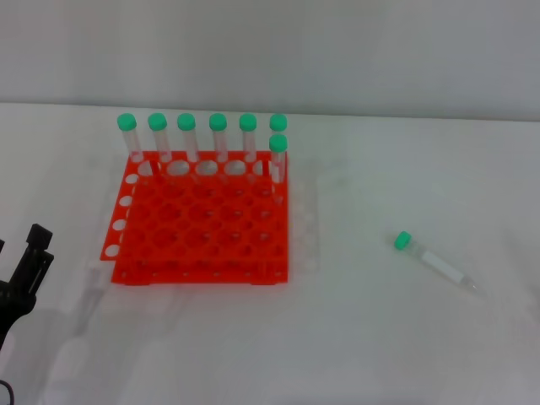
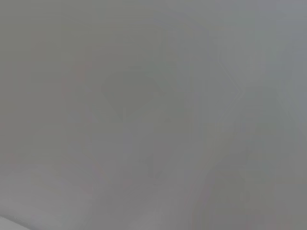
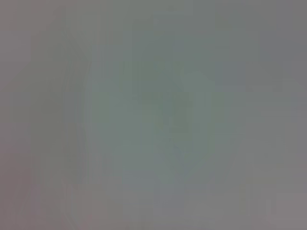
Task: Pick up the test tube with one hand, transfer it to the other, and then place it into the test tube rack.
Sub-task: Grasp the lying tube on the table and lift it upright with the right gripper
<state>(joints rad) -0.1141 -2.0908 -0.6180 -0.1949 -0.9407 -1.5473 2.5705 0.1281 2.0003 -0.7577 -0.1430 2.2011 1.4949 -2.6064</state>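
Observation:
The test tube (image 1: 434, 261) lies on its side on the white table at the right, green cap toward the rack and tapered tip pointing to the front right. The orange-red test tube rack (image 1: 202, 221) stands left of centre. Several green-capped tubes (image 1: 218, 139) stand upright along its back row, with one more (image 1: 278, 160) at the right end of the second row. My left gripper (image 1: 25, 253) is raised well above the table at the front left edge, well left of the rack and holding nothing. My right gripper is out of view. Both wrist views show only a blank grey blur.
A clear plastic piece (image 1: 308, 228) sits against the rack's right side. The white table (image 1: 354, 337) spreads between the rack and the lying tube and along the front. A pale wall (image 1: 270, 51) closes off the back.

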